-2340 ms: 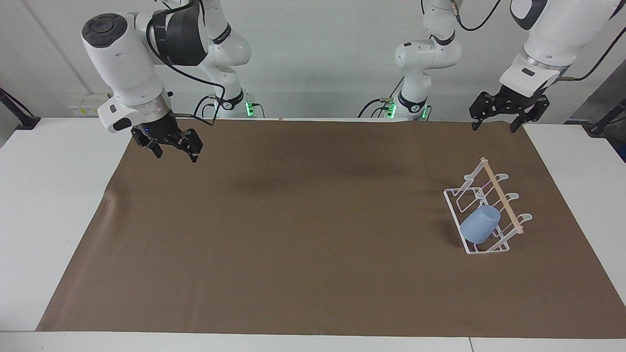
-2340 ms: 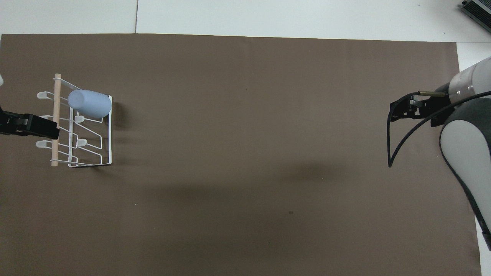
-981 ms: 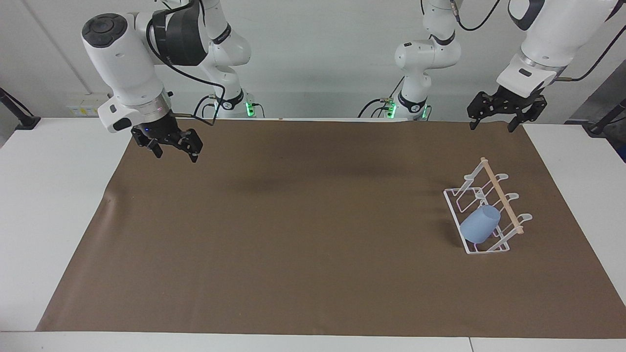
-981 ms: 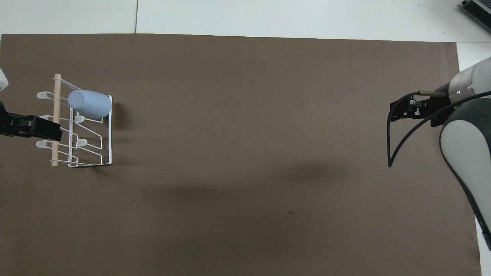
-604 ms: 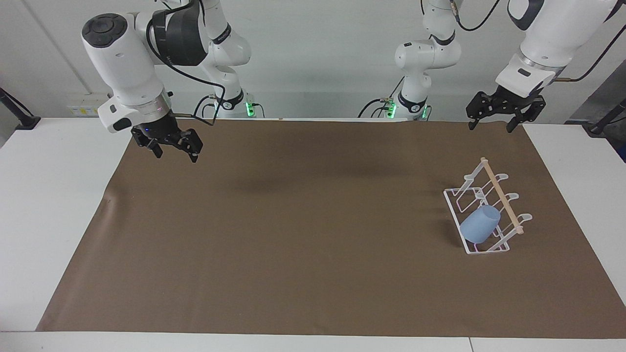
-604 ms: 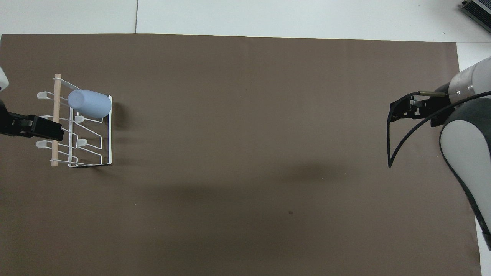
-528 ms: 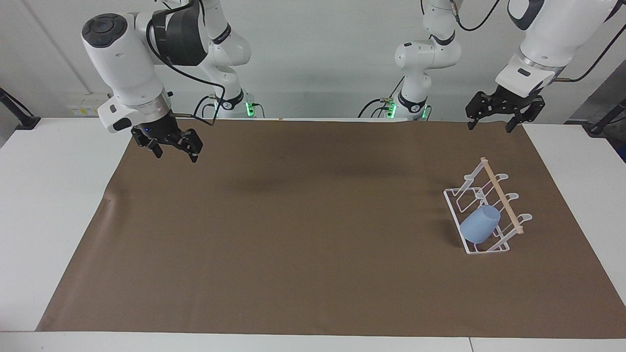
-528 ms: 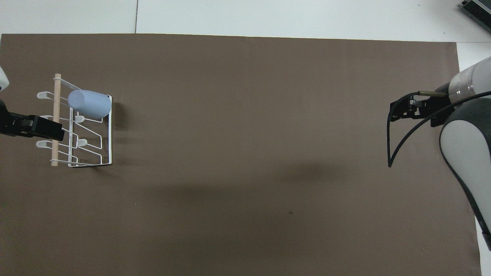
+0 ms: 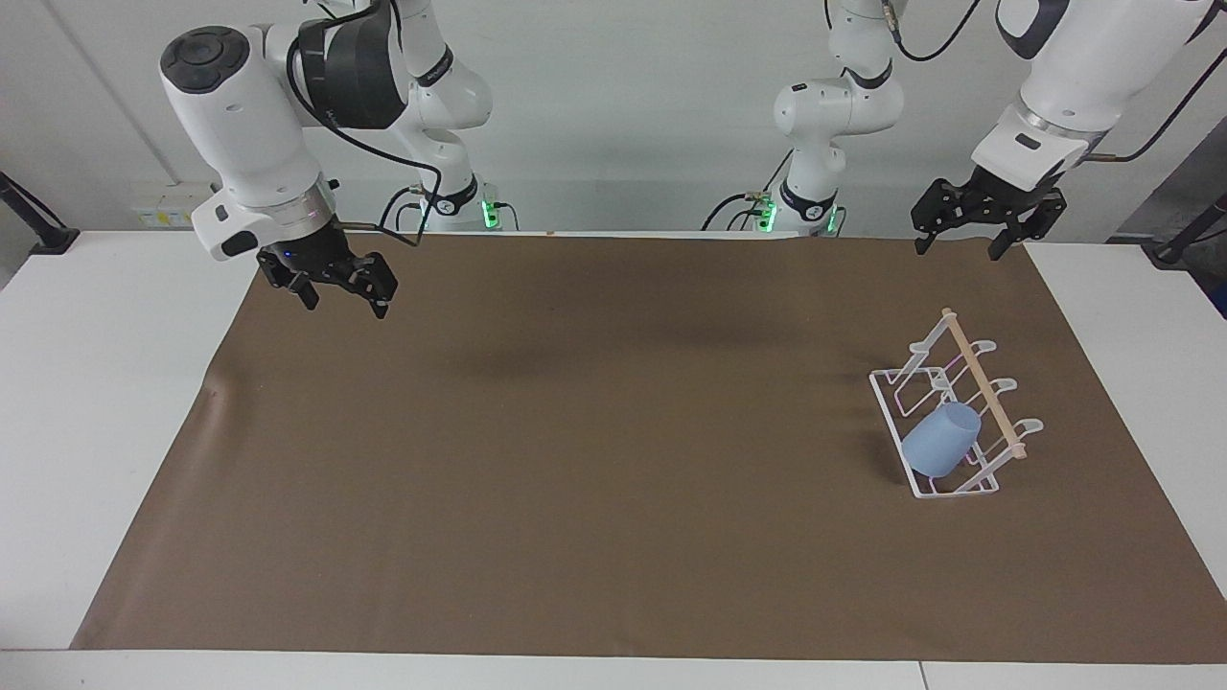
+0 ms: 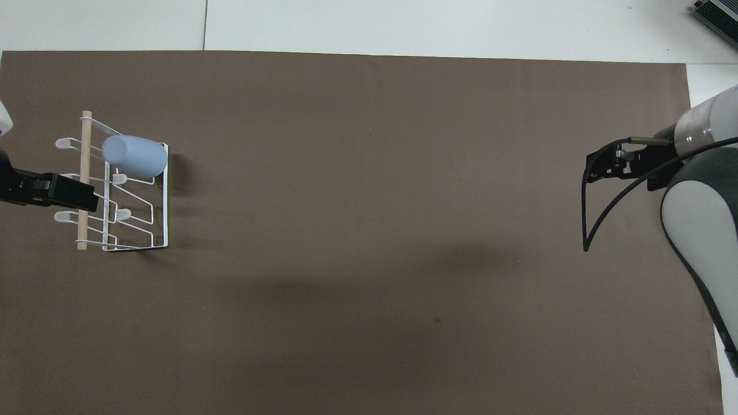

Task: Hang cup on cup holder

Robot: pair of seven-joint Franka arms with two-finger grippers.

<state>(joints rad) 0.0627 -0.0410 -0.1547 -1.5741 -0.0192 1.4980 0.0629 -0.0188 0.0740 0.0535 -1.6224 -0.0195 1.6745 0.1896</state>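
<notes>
Light-blue cup (image 9: 941, 440) hung on cup holder (image 9: 959, 402), well apart from spread left gripper (image 9: 957, 247), right gripper (image 9: 343, 303) spread

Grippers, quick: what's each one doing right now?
Left gripper: open, empty, raised over the mat near the cup holder.
Right gripper: open, empty, waiting over the mat.
Cup: on the holder, untouched.

Cup (image 9: 942, 439) is a plain pale blue, sitting on a white wire holder (image 9: 920, 484) that's got a light wood dowel (image 9: 983, 381) across the top. The mat (image 9: 594, 460) is flat dull brown with no pattern, and the bench (image 9: 86, 402) around it is white. Arms are glossy white with dark grey joints, both the left gripper (image 9: 959, 240) and right gripper (image 9: 345, 297) are black, and little green lights glow at the arm bases.
</notes>
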